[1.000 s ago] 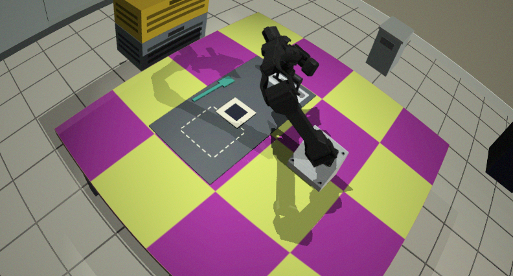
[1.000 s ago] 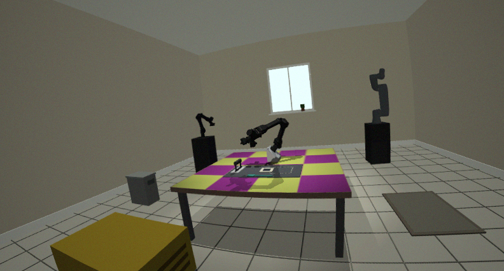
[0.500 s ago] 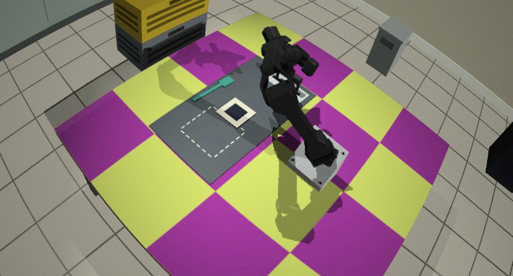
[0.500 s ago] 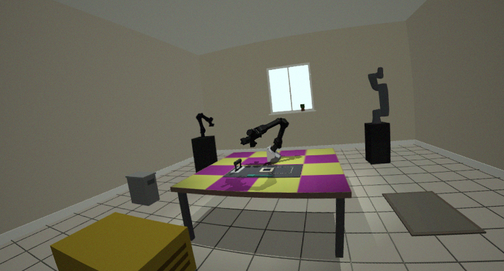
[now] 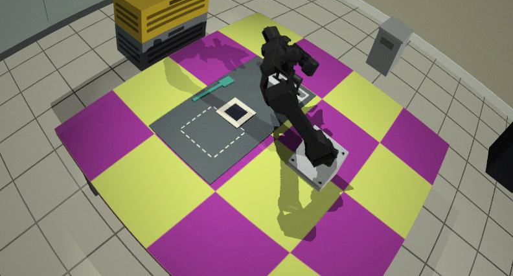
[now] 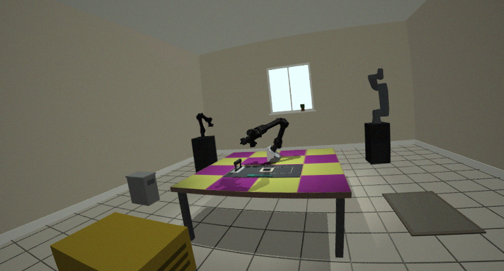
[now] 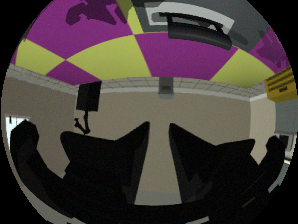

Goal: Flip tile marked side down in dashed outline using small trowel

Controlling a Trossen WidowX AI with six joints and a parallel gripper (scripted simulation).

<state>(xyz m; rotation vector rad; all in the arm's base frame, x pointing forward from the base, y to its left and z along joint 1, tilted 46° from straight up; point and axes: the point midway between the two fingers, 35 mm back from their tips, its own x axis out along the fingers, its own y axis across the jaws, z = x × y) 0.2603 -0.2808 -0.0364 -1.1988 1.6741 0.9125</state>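
Observation:
The tile (image 5: 236,112) (image 6: 266,169), cream with a dark square showing on top, lies flat on the grey mat (image 5: 208,170). It covers part of one edge of the dashed outline (image 5: 212,157), and most of it is outside. A teal tool (image 5: 226,81) (image 6: 251,175), with a flat blade and thin handle like a small trowel, lies along the mat's far edge. My gripper (image 7: 159,126) is raised beyond the tile, away from both. Its fingers are partly open with nothing between them. The arm hides the fingertips' exact place in the top view.
A black bar handle (image 6: 237,161) (image 7: 200,39) stands on two posts at a white rectangle (image 7: 227,23) at the mat's other end, below the raised arm. Yellow and grey crates (image 5: 161,13) stand beyond the table edge. A grey bin (image 5: 389,46) (image 6: 142,187) is on the floor.

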